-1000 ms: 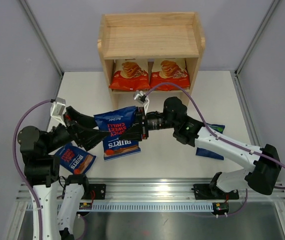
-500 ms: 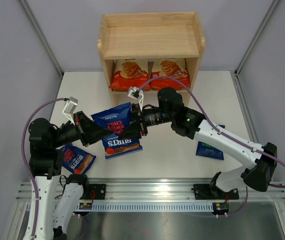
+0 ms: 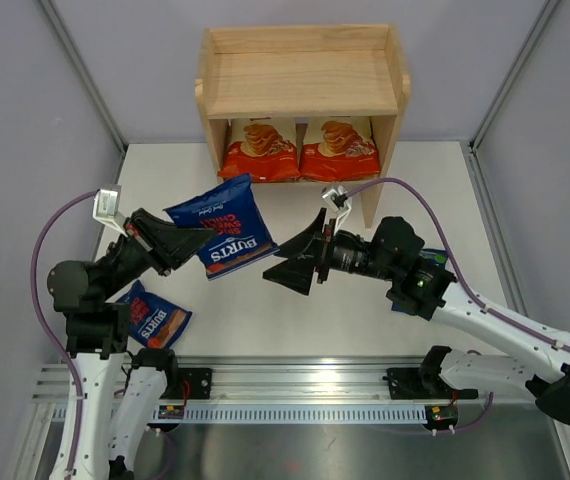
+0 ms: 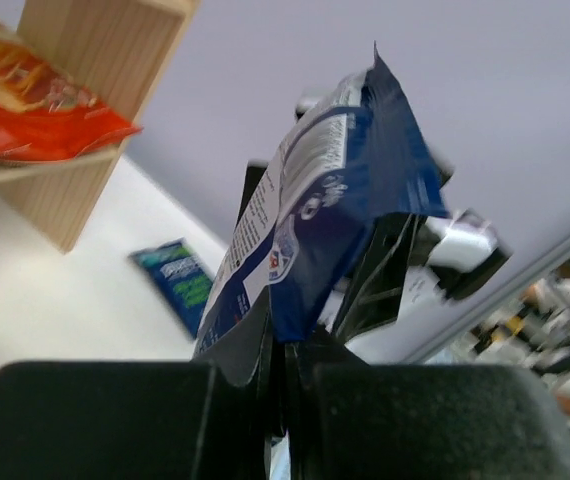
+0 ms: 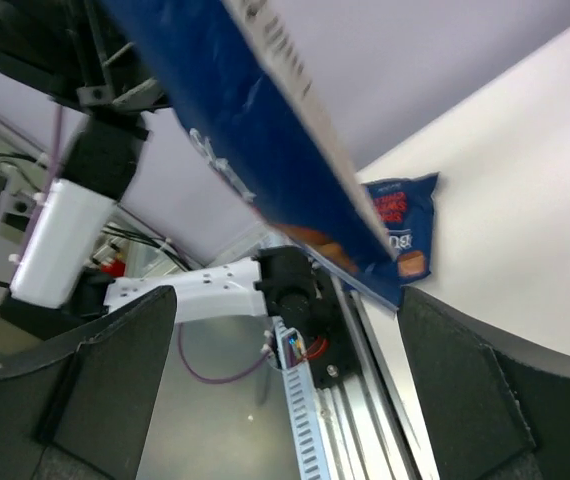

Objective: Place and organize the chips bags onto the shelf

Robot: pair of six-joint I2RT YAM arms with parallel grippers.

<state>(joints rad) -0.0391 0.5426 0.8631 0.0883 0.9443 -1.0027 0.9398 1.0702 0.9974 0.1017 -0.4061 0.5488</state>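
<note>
Left gripper (image 3: 187,241) is pinching a red-accented Burts bag (image 3: 227,238) aloft; right gripper (image 3: 300,262) is gaping wide just beside it, empty.

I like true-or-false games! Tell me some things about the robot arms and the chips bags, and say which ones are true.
1. The left gripper pinches a blue chips bag up in the air. True.
2. The right gripper squeezes that bag too. False: its jaws stand wide open, apart from the bag.
3. Two orange bags sit on the lower level of the shelf. True.
4. A blue bag lies on the top level. False: no bag lies up there; a second blue bag lies on the table.
</note>
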